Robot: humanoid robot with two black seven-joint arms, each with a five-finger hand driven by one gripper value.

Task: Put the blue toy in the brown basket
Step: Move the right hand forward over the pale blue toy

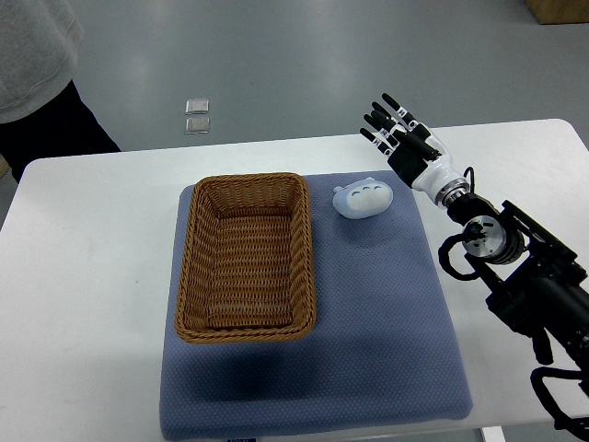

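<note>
The blue toy (363, 200) lies on the mat (386, 322) just right of the brown basket (247, 256), apart from its rim. The right hand (398, 133) hovers beyond and right of the toy, fingers spread, holding nothing. To grasp well, it likely needs to come down over the toy's rounded body, close around its sides, then lift clear of the basket's wall before moving over the empty interior.
</note>
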